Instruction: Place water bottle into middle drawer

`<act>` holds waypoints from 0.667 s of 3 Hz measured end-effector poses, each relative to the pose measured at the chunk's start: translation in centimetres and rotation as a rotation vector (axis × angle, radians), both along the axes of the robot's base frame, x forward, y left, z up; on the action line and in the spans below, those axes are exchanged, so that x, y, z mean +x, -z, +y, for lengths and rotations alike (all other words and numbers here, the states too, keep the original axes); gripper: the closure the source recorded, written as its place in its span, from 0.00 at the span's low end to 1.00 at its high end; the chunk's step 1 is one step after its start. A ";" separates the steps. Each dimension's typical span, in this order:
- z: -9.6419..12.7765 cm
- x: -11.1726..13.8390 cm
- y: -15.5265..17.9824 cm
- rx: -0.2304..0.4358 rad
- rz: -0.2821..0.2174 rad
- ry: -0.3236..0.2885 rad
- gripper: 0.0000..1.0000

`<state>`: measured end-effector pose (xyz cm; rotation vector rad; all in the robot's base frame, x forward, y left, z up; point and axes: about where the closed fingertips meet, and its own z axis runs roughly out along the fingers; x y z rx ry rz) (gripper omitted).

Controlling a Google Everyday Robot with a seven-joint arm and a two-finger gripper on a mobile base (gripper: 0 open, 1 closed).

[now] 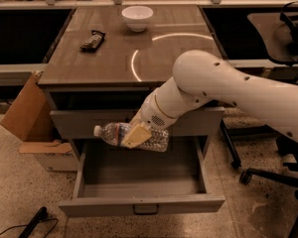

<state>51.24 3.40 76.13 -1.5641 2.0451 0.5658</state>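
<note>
Gripper [135, 136] held water bottle [158, 140] over the open middle drawer [104, 206].
Jaws were clenched around the bottle's middle, one tan finger across the label area. Bottle lay nearly level in the air, white cap end a bit higher and pointing toward the cardboard box [25, 115], base end under the arm's wrist. It hung above the back part of the drawer cavity, just in front of the lower edge of the upper drawer front [84, 124], not touching the drawer floor. Middle drawer was pulled out, dark handle [145, 209] on its front panel. White arm [228, 86] reached in from the chair [288, 152] side. On the tabletop [114, 63]: white bowl [137, 17] at the back, dark snack wrapper [93, 39] well apart from it.
</note>
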 end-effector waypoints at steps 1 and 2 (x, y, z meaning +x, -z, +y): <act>-1.2 0.8 3.7 -0.021 -0.004 0.032 1.00; -3.1 2.0 9.4 -0.041 -0.049 0.107 1.00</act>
